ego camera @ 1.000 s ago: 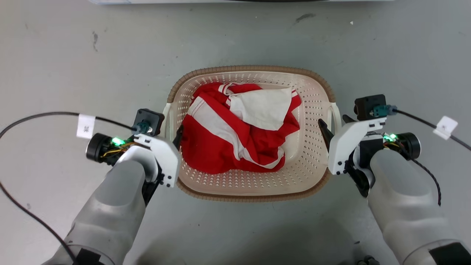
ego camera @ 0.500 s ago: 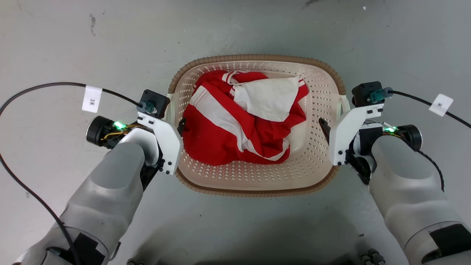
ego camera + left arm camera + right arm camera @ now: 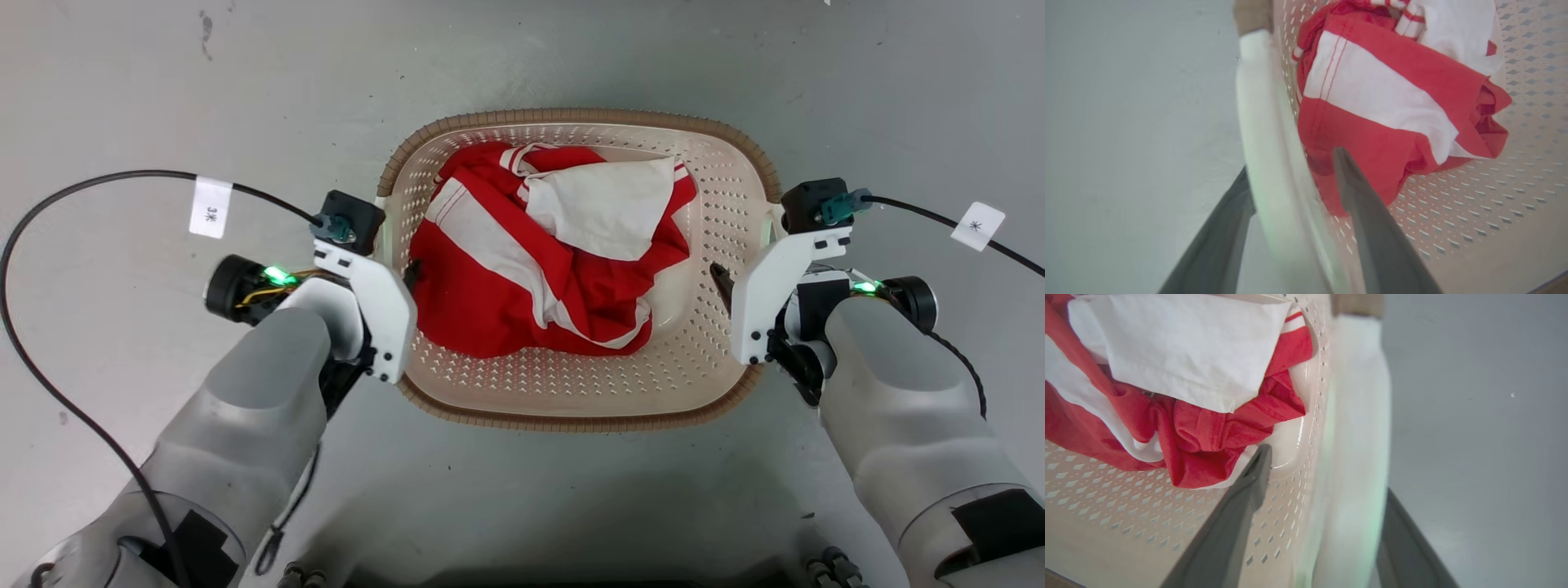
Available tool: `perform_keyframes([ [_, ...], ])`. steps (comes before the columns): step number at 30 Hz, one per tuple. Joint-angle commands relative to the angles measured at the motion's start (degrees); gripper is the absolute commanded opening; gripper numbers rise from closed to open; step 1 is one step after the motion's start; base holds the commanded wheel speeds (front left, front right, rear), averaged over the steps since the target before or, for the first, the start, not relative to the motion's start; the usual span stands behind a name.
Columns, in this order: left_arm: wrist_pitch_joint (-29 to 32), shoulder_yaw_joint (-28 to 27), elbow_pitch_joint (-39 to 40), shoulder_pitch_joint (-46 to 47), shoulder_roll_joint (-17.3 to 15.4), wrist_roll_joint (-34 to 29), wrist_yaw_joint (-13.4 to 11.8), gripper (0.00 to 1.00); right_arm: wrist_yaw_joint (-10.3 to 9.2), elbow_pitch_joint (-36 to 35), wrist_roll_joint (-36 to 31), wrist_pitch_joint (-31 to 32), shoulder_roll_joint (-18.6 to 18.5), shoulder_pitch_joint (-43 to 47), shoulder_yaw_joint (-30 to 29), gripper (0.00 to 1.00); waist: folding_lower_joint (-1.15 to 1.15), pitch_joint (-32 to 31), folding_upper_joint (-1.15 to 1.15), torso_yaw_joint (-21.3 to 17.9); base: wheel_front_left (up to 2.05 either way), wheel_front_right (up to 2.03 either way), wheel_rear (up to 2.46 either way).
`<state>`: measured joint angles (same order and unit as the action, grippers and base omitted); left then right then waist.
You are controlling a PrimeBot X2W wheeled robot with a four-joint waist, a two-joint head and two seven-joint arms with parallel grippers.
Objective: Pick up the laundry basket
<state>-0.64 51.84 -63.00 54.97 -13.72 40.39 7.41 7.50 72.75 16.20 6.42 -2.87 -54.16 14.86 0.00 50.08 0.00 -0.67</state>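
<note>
No grasp is made yet: our left gripper (image 3: pixel 397 271) mid-left and right gripper (image 3: pixel 741 263) mid-right are each just starting to close around a white handle (image 3: pixel 1355 416) of the laundry basket (image 3: pixel 571 116), so closing and lifting remain.

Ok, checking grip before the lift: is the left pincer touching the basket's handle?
Cannot tell. In the left wrist view the laundry basket's white handle runs between the left pincer's fingers, but blur hides any contact.

A smooth grey floor (image 3: pixel 122 98) is spreading everywhere under even light, showing a dark scuff (image 3: pixel 203 22) at upper left and a soft shadow (image 3: pixel 571 506) along the bottom.
</note>
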Motion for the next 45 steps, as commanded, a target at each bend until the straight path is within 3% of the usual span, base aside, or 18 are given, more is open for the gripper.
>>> perform_keyframes([
  [1,0.18,0.20,0.29,0.22,0.14,0.60,0.05,0.00,-0.02,0.05,0.70,-0.10,-0.01,-0.67,0.20,0.00,0.00,0.02,0.00,0.11,0.00,0.00,0.00],
  [11,1.04,5.27,1.83,-0.45,-1.19,6.09,0.11,0.00,0.06,0.63,0.29,-0.76,-0.07,-0.76,1.18,0.00,0.00,-2.05,0.00,-0.09,0.00,0.00,0.00],
  [17,5.24,8.95,5.33,-2.12,-3.08,11.64,0.13,0.00,0.06,0.85,0.54,4.09,0.03,1.28,2.46,0.00,0.00,-7.52,0.00,-0.58,0.00,0.00,0.00],
  [28,19.68,19.70,15.11,-5.22,-9.91,20.19,0.35,0.00,0.06,-1.73,5.51,21.47,-0.11,4.39,11.33,0.00,0.00,-22.60,0.00,-2.54,0.00,0.00,0.00],
  [38,29.84,21.35,23.89,-7.55,-15.37,28.74,0.36,0.00,0.34,-7.79,14.79,38.89,0.09,8.31,20.27,0.00,0.00,-34.65,0.00,-3.71,0.00,0.00,0.00],
  [45,34.86,21.57,26.14,-10.10,-17.82,32.76,0.38,0.00,0.34,-7.97,18.66,43.87,0.10,8.99,22.28,0.00,0.00,-40.51,0.00,-3.85,0.00,0.00,0.00],
])
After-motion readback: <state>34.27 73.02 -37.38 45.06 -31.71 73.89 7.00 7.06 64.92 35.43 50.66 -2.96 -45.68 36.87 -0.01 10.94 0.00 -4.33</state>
